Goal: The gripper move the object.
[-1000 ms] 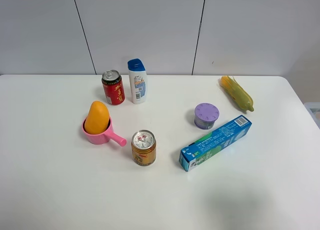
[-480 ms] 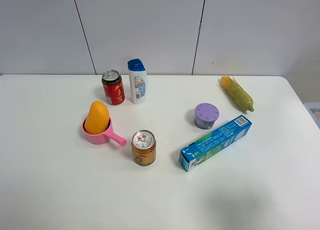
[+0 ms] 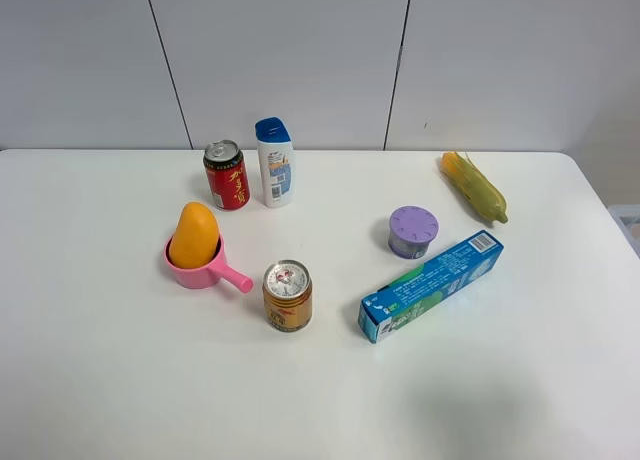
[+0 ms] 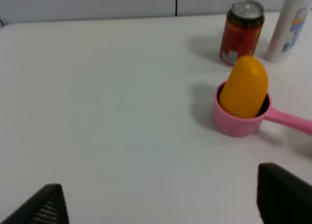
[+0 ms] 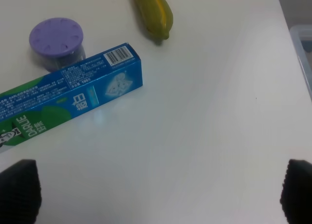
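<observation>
The orange-yellow mango (image 3: 194, 234) stands upright in a small pink cup with a handle (image 3: 214, 270) at the table's left-middle. It also shows in the left wrist view (image 4: 244, 86), well ahead of my left gripper (image 4: 163, 204), whose two black fingertips (image 4: 43, 204) stand wide apart with nothing between them. My right gripper (image 5: 161, 195) is open and empty too, over bare table near the blue toothpaste box (image 5: 68, 97). Neither gripper shows in the exterior high view.
A red can (image 3: 227, 175) and a white bottle with a blue cap (image 3: 274, 162) stand behind the mango. A gold-orange can (image 3: 288, 296) stands in front of it. A purple-lidded tub (image 3: 412, 231), the blue box (image 3: 430, 285) and a corn cob (image 3: 474, 186) lie on the right.
</observation>
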Controlling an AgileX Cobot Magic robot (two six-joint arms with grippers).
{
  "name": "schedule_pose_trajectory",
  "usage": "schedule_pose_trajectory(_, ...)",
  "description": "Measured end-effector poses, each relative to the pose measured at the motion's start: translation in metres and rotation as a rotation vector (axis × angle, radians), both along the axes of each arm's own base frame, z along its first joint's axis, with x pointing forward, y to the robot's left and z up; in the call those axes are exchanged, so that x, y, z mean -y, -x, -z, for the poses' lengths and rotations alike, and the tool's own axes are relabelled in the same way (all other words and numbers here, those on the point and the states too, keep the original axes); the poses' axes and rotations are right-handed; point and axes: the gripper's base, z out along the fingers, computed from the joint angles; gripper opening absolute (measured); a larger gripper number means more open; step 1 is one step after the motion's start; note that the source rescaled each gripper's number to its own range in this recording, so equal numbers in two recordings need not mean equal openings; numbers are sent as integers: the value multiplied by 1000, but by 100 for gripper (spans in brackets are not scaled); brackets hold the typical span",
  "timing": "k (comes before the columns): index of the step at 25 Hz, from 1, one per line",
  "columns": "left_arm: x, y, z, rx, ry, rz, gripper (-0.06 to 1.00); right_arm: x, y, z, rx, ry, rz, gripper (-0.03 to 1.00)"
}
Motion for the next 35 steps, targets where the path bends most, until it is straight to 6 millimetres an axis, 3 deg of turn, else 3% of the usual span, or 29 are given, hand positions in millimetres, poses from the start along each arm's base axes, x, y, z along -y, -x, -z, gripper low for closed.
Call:
schedule_pose_trajectory(10,0,0,36,0,-6,-1,43,0,0,0,0,0,0,100)
schedule_pose_trajectory(35,-2,-1,36,6,-6,-19,43,0,0,0,0,0,0,100)
